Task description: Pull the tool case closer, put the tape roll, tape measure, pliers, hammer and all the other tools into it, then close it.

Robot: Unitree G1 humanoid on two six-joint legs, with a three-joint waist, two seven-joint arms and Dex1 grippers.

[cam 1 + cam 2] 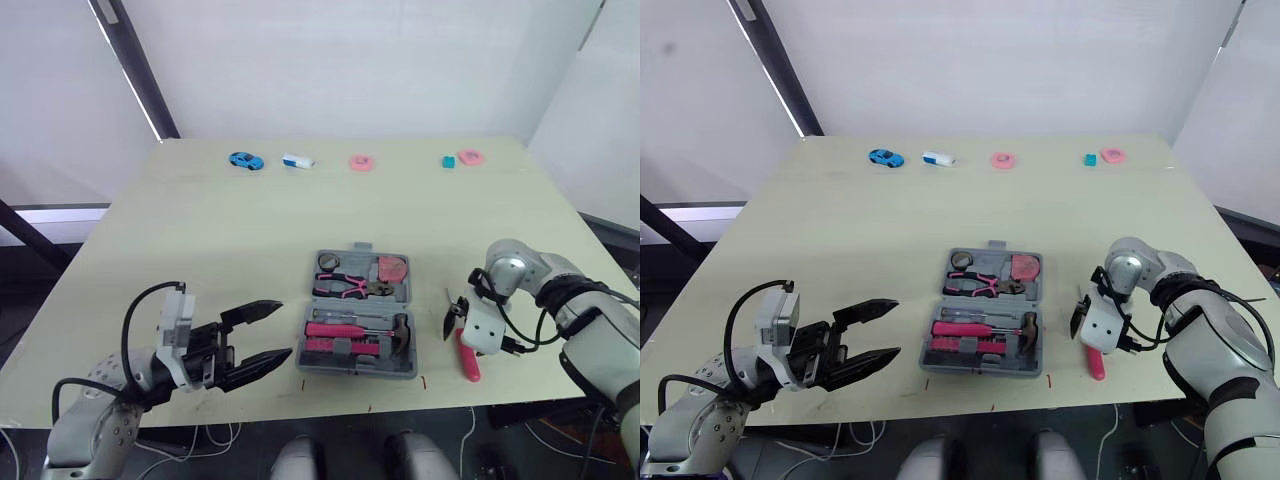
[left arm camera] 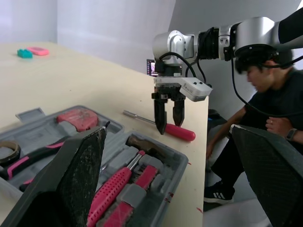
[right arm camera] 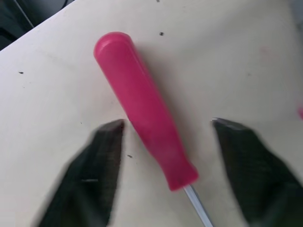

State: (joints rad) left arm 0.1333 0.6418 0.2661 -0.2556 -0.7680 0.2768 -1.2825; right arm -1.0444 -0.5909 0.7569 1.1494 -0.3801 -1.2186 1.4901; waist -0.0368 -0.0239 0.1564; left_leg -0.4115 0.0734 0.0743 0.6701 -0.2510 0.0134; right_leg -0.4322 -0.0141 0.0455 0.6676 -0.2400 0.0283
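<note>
Left gripper [image 1: 283,328] hovered low over the table [image 1: 200,250] near the front edge, fingers spread wide, holding nothing, just left of the tool case [image 1: 355,372].

Case sat open near the front edge, so the pull-closer step looked done. Inside the far half were the tape roll [image 1: 328,262], pliers [image 1: 345,287] and pink tape measure [image 1: 392,268]. The near half had a thin driver, a flat pink tool [image 1: 335,330] and the hammer [image 1: 400,330]. Most of the loading looked finished.

Right of the case, one pink screwdriver [image 3: 142,109] lay on the table, apart from the case, shaft pointing away from the front edge. Right gripper [image 2: 169,125] hung directly over its handle, fingers parted on either side, not yet touching it. Left to do, by my read: grab it, drop it in, shut the lid.

Along the far edge, well apart from the work, were a blue toy car [image 1: 245,160], a white-blue piece [image 1: 297,160], a pink ring-like item [image 1: 361,162], a teal block [image 1: 448,161] and a pink item [image 1: 470,157]. Could not tell whether any count as tools. Nothing blocked the path from screwdriver to case. A person [image 2: 270,109] crouched beyond the table's right side.
</note>
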